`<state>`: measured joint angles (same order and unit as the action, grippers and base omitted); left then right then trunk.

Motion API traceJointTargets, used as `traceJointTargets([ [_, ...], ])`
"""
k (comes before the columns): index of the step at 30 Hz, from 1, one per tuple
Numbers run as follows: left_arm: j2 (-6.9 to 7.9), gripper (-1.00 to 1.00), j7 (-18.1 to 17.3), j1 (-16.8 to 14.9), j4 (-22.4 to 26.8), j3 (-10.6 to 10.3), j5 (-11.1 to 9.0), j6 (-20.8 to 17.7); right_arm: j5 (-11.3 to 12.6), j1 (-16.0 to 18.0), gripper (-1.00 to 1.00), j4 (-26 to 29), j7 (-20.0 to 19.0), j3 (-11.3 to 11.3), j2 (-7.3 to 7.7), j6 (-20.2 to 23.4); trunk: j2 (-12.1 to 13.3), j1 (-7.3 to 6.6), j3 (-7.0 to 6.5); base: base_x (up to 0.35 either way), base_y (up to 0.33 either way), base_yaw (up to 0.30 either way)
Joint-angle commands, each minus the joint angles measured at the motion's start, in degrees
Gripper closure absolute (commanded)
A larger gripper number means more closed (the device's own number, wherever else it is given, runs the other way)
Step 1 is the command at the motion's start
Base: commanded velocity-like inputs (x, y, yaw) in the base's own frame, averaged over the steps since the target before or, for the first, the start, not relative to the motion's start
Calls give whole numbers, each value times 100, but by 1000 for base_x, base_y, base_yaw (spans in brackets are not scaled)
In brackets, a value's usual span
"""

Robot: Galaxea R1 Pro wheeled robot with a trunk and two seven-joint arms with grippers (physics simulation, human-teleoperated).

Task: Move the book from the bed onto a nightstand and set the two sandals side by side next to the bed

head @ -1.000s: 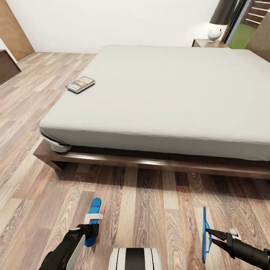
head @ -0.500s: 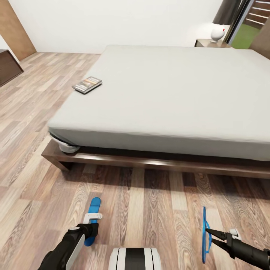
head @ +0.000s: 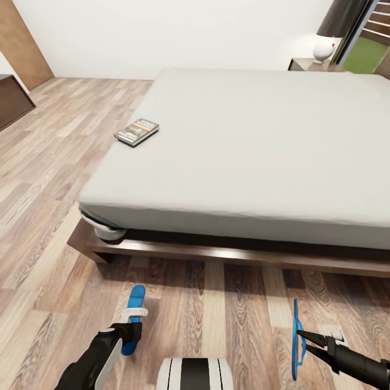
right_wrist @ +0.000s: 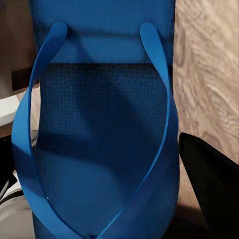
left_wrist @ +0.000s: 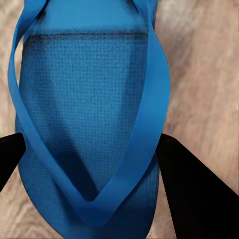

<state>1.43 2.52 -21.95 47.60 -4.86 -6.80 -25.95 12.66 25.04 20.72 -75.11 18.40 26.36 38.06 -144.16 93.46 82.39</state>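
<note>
The left hand (head: 132, 325) grips 1 blue sandal (head: 134, 318), held flat above the wood floor (head: 49, 179); the right hand (head: 301, 343) pinches the other sandal (head: 295, 338), which hangs on edge. Both hover in front of the bed (head: 260, 151), near its long side. The book (head: 136, 131) lies on the mattress close to its left edge. A nightstand (head: 317, 65) carrying a lamp (head: 325, 49) stands at the bed's far right corner.

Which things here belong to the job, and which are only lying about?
Job: book on the bed; one sandal in the left gripper; other sandal in the right gripper; nightstand.
Lying about: lamp; dark cabinet at far left.
</note>
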Motion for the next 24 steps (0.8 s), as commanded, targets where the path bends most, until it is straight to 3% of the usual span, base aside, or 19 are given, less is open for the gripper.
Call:
traceJointTargets([
  [1, 7, 100, 26, -2, 8, -24, -49, -25, 7, 1, 100, 2, -13, 15, 0, 52, -1, 2, 4, 267, 220, 0],
  [11, -1, 100, 29, -2, 3, -24, -49, -21, 8, 1, 100, 2, -13, 15, 0, 52, -1, 2, 4, 250, 208, 0],
  [24, -23, 100, 29, -2, 4, -25, -49, -24, 8, 1, 100, 2, -13, 15, 0, 52, -3, 4, 26, 17, 15, 0],
])
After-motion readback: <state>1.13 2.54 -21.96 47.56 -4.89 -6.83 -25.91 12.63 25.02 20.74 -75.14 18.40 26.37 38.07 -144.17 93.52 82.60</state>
